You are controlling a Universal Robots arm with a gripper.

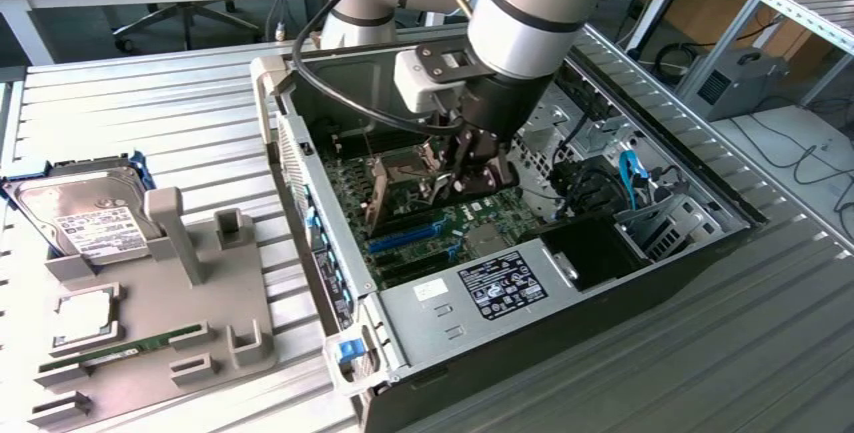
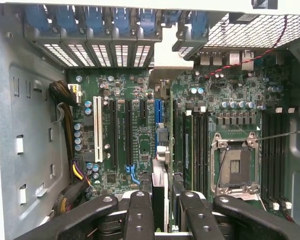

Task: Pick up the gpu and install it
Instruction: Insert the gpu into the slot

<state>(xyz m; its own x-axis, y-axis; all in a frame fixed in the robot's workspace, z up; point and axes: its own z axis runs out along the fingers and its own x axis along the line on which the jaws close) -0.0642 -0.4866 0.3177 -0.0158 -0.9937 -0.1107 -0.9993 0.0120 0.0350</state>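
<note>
No legible text on any label

Matt black plastic pincer; dull grey sheet-metal computer case; ribbed bare-metal counter; glossy green motherboard.

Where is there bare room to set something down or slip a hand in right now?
Free: the slatted metal table on the far side of the grey fixture tray, and again off the exterior view's right of the open black computer case. Crowded: inside the case, where the gripper holds the thin gpu card over the motherboard slots.
</note>
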